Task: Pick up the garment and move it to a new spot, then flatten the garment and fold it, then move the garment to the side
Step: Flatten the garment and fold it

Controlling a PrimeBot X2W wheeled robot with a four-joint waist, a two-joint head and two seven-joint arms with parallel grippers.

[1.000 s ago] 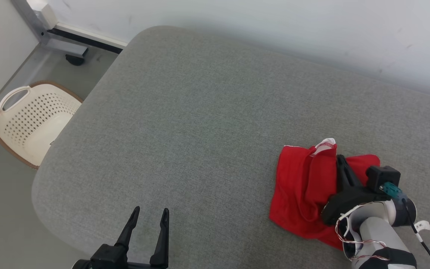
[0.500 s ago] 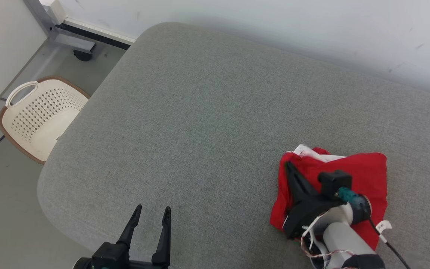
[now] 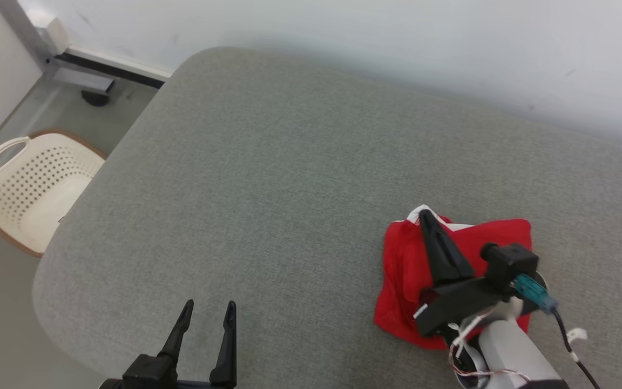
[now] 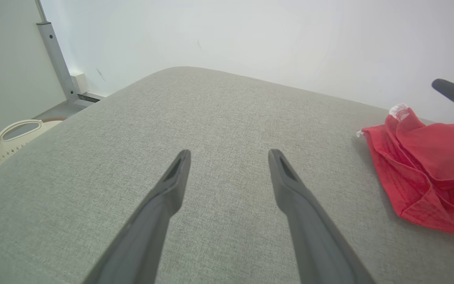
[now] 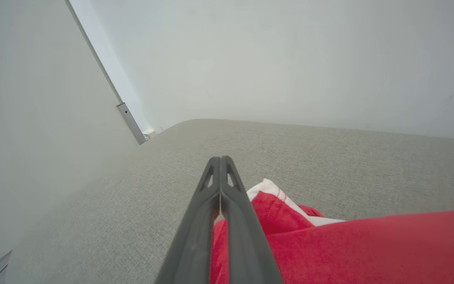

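Seemingly early on, the red garment [image 3: 400,281] lies bunched rather than flat or neatly folded at the near right of the grey padded surface [image 3: 289,162], the right gripper [image 3: 426,216] pressed together above it, the left gripper [image 3: 209,306] spread apart at near left

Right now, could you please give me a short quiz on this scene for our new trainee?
1. True or false: the left end effector is shut.
2. Which arm reaches over the red garment? A) left B) right
3. Fill in: on the floor beside the grey cushion stands a cream ___.
Key: 1 false, it is open; 2 B, the right end effector, shut; 3 basket.
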